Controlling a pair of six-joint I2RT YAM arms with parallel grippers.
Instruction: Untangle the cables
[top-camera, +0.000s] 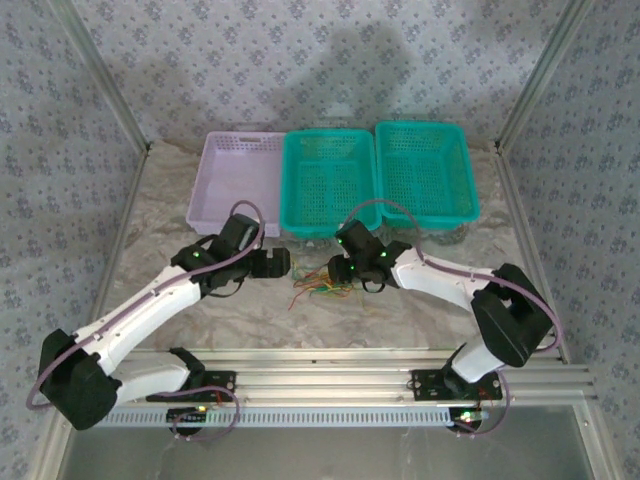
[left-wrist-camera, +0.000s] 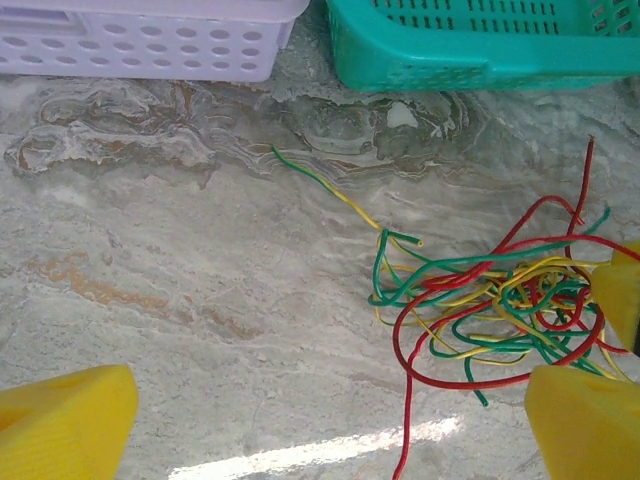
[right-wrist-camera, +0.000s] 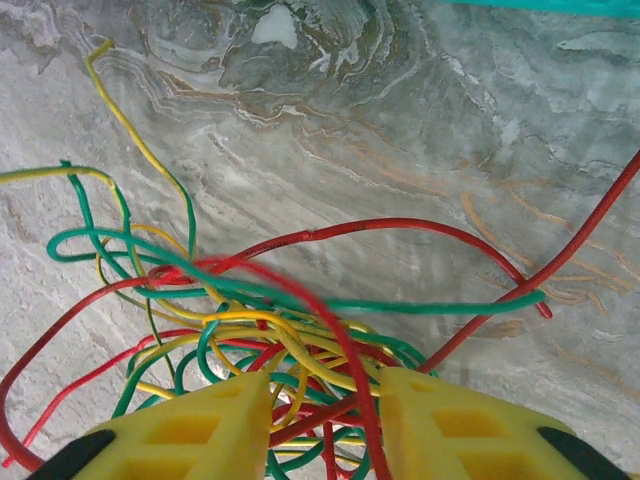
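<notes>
The cables (top-camera: 318, 285) lie in a loose red, green and yellow tangle on the marble table, in front of the baskets and between the two arms. My left gripper (top-camera: 283, 262) hovers just left of the tangle, wide open, with nothing between its yellow fingers (left-wrist-camera: 70, 420); the cables (left-wrist-camera: 500, 300) sit to the right of its gap (left-wrist-camera: 325, 420). My right gripper (right-wrist-camera: 325, 420) is down over the cables (right-wrist-camera: 270, 320) from the right. Its yellow fingers (right-wrist-camera: 200, 430) straddle several strands with a gap still between them, and a red strand runs up through that gap.
A lilac basket (top-camera: 235, 180) and two teal baskets (top-camera: 330, 180) (top-camera: 425, 170) stand in a row behind the tangle. Aluminium frame posts rise at both sides, and a rail runs along the near edge. One yellow-green strand (left-wrist-camera: 320, 185) trails toward the lilac basket.
</notes>
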